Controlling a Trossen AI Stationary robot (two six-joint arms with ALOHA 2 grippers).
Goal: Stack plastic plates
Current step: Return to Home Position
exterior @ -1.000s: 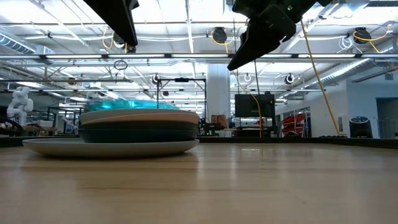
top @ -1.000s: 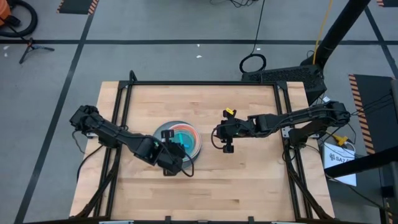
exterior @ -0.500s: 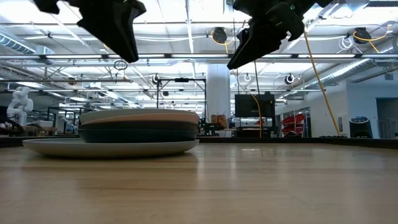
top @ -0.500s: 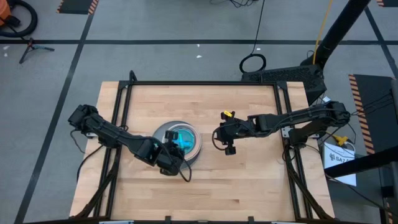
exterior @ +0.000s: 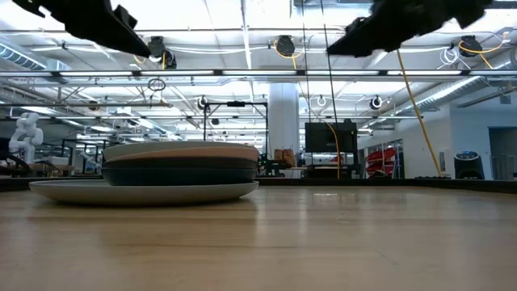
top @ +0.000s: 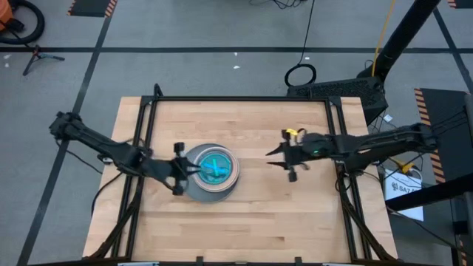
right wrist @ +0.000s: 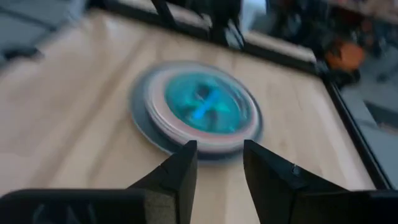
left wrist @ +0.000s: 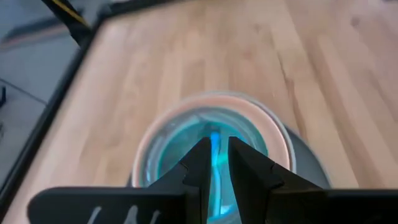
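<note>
1. While both arms hung high over the tabletop, the stack of round plastic plates [top: 222, 181] sat left of centre on the pale wood-plank table [top: 244, 222], on the left arm's side.
2. Writing: only a white printed sheet [top: 405, 188] off the table's right edge. Its print was too small to read.
3. Orientation: the plates lay flat, rims up, the upper ones off-centre on the large grey one. They were round, so they had no long axis, and the stack's axis was vertical.
4. Layers: the large grey plate [exterior: 145, 191] was at the bottom, touching the wood. Dark navy plates [exterior: 182, 172] lay above it, then a peach plate [exterior: 202, 152], with the small teal plate [top: 216, 164] on top.
5. The left gripper [top: 194, 168] pointed across the stack from its left rim, above the plates and not touching. Its fingers [left wrist: 199, 165] showed a narrow gap and gripped nothing.
6. The right gripper [top: 273, 153] was right of the stack and apart from it, pointing toward it. Its fingers [right wrist: 180, 171] were spread wider and were empty.
7. Surface: butcher-block planks in a black metal frame [top: 236, 98].
8. Room: grey floor [top: 185, 66] with black tape lines and orange-black hazard strips [top: 92, 7]. The low view showed a big hall with ceiling trusses, bright lights and a dark monitor [exterior: 329, 137].
</note>
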